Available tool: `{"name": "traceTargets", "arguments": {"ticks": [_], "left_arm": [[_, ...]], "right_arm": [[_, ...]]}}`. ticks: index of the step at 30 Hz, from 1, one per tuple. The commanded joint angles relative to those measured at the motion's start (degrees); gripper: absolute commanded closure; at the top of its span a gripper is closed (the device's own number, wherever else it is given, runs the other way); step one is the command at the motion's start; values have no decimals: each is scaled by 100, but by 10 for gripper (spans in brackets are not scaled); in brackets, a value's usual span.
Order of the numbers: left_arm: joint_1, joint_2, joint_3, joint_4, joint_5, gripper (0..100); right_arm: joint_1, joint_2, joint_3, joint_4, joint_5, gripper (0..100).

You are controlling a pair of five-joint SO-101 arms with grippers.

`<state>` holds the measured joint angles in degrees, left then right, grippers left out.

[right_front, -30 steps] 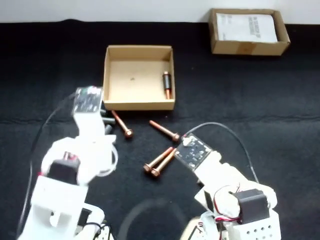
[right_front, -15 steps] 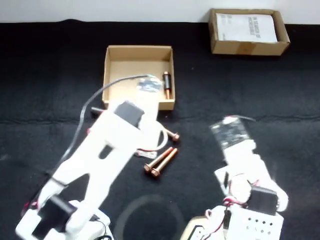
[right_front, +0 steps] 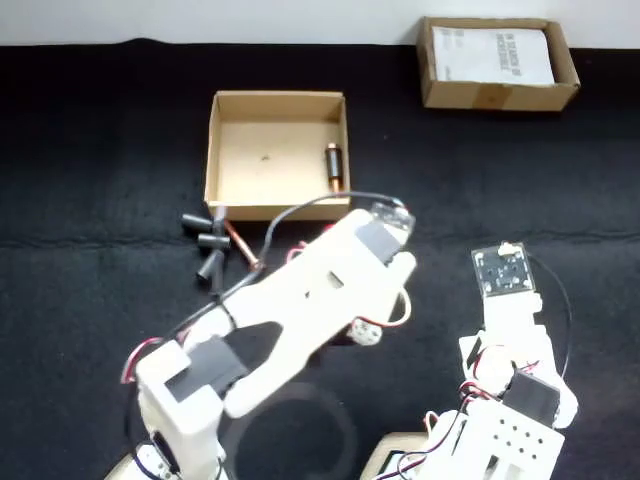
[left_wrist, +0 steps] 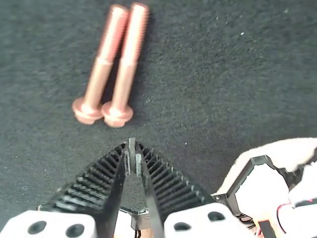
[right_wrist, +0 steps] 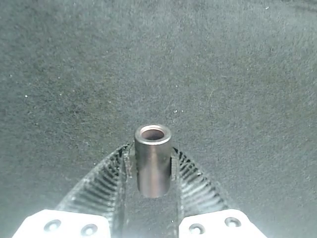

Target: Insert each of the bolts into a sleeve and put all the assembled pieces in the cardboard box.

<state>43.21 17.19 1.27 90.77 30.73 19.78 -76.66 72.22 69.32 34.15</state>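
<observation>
**A:** One piece done, as far as I can see. Shall we go from the near edge outward?

**B:** Go on. Near the table's (right_front: 560, 180) near-right corner, the right gripper (right_wrist: 152, 148) is clamped on a dark sleeve (right_wrist: 153, 163), its open end facing the wrist camera.

**A:** So that sleeve is ready for a bolt. And the left arm?

**B:** It's stretched out over mid-table. The left gripper (left_wrist: 132, 146) has its fingers drawn nearly together with nothing between the tips, hanging just short of the heads of a pair of bolts (left_wrist: 127, 64) that lie side by side, touching.

**A:** Farther out?

**B:** Three loose sleeves (right_front: 211, 240) and a single bolt (right_front: 240, 243) lie just outside the near-left corner of the cardboard box (right_front: 276, 211). Inside, against its right wall, is the assembled piece (right_front: 333, 166).

**A:** That leaves four sleeves to fill, counting the held one, and three bolts on show.

**B:** A fourth bolt may be under the left arm; I can't tell. By my reckoning the job is barely begun: every remaining pair has to be mated and boxed.

**A:** And the second carton (right_front: 470, 96) at the far-right corner?

**B:** It holds a printed sheet.
</observation>
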Motion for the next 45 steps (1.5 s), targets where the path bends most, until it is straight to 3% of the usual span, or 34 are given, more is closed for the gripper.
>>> {"name": "traceTargets", "arguments": {"ticks": [1,12,23,37,45], "left_arm": [[101,347,-321,35,26,990],[101,1349,-1191,0,-9,990],[-22,1754,-1253,35,-114,990],[-1719,1596,-1262,-18,-352,990],[-2176,1587,-1279,-492,-299,990]], "right_arm": [[75,-75,-13,-92,44,991],[66,-75,-22,-101,53,991],[40,-75,-66,-259,53,991],[22,-75,-66,-391,62,991],[-127,-75,-66,-391,62,991]]}}
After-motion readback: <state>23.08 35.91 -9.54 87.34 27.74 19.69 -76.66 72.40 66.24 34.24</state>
